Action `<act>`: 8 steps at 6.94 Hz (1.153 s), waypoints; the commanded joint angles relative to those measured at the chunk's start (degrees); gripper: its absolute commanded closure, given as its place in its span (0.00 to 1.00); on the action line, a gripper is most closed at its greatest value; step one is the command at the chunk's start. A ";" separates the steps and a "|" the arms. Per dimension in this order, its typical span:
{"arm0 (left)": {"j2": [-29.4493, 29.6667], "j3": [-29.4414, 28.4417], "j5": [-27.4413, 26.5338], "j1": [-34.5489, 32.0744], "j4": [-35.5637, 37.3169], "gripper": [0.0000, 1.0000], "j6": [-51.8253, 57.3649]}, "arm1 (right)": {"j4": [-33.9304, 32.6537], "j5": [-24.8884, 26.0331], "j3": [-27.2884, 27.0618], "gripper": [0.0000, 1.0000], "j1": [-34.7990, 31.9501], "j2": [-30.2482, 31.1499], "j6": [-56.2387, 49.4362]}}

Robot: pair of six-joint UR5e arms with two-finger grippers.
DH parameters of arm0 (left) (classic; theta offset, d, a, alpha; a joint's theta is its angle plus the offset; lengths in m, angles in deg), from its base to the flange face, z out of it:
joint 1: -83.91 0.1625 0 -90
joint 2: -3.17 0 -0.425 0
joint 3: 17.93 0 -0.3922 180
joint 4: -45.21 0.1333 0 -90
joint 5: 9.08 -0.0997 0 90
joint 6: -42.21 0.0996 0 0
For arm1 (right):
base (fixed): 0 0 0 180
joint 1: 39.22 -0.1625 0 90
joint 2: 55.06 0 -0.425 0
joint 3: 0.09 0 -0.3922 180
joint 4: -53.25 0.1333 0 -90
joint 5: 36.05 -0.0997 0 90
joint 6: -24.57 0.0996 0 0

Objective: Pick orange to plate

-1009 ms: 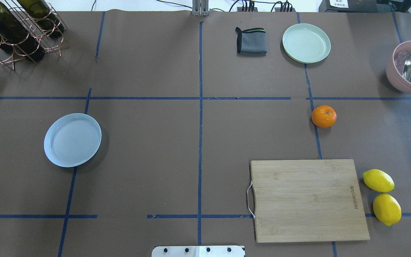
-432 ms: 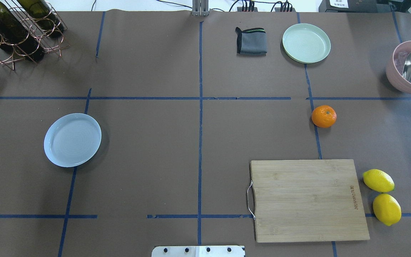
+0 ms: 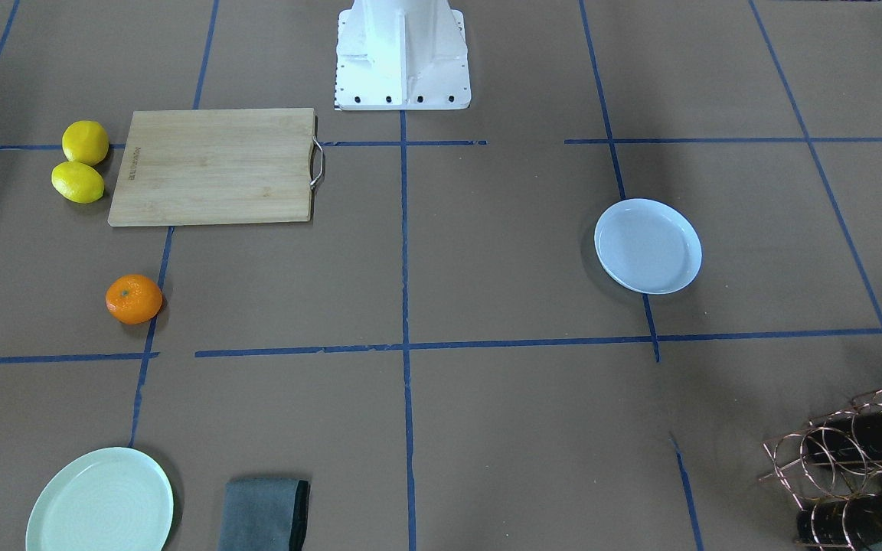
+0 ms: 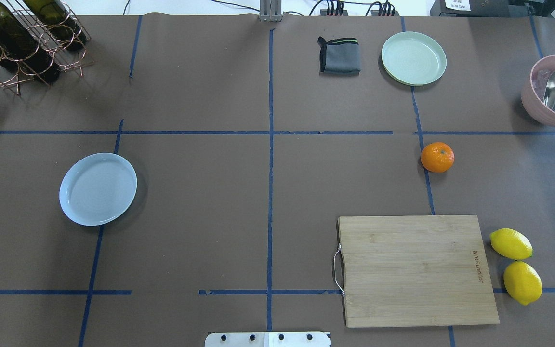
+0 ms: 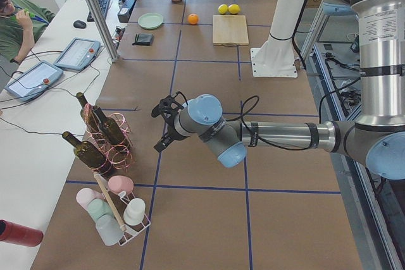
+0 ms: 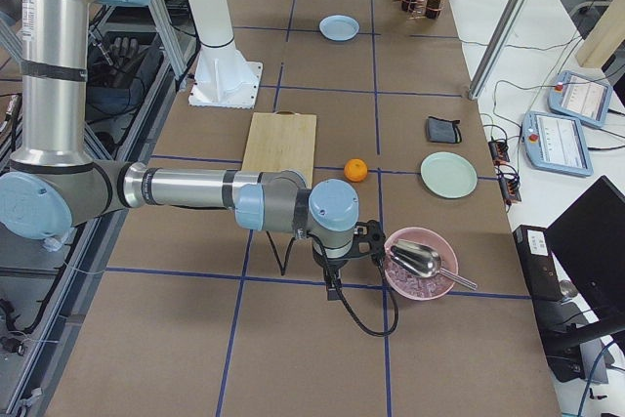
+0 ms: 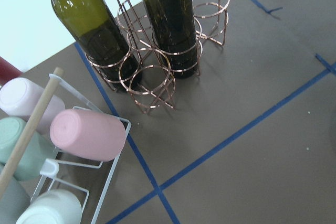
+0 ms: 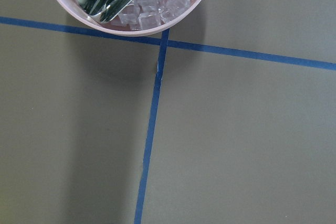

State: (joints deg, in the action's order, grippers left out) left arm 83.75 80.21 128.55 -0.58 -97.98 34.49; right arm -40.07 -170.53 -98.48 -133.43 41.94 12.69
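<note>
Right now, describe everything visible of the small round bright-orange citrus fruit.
The small round bright-orange citrus fruit is whole and unpeeled, with dimpled skin and a tiny green stem dot facing up. It rests on the brown paper table cover, its edge over a blue tape line, between the wooden cutting board and the mint-green plate. Nothing else touches it.

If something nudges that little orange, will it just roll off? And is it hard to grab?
It would probably roll: the orange is round and rests free on flat brown paper. Its dimpled peel looks unlikely to be slippery.
</note>
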 commanded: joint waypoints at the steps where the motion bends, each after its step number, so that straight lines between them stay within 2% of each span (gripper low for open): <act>1: -1.65 -0.23 -1.99 12.28 -8.91 0.00 -16.88 | 0.06 -0.07 0.04 0.00 0.26 0.11 -0.08; 2: -1.74 -0.15 -8.45 18.17 -10.26 0.00 -24.64 | 0.06 0.01 0.04 0.00 0.35 0.11 -0.08; 3: -1.74 -0.41 -17.83 26.06 -10.27 0.00 -32.81 | 0.06 0.01 0.04 0.00 0.44 0.20 -0.08; 4: -1.74 -0.50 -22.62 31.70 -10.53 0.00 -39.42 | 0.06 0.01 0.04 0.00 0.44 0.20 -0.08; 6: -1.22 -0.50 -29.58 39.63 -10.62 0.18 -52.51 | 0.06 0.01 0.04 0.00 0.44 0.20 -0.08; 8: 0.36 -1.37 -34.60 44.49 -10.53 0.24 -59.58 | 0.06 0.01 0.04 0.00 0.44 0.20 -0.17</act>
State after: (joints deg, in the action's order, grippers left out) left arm 83.04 79.46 96.78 41.18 -108.57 -20.71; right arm -40.01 -170.52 -98.44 -133.00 42.14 12.55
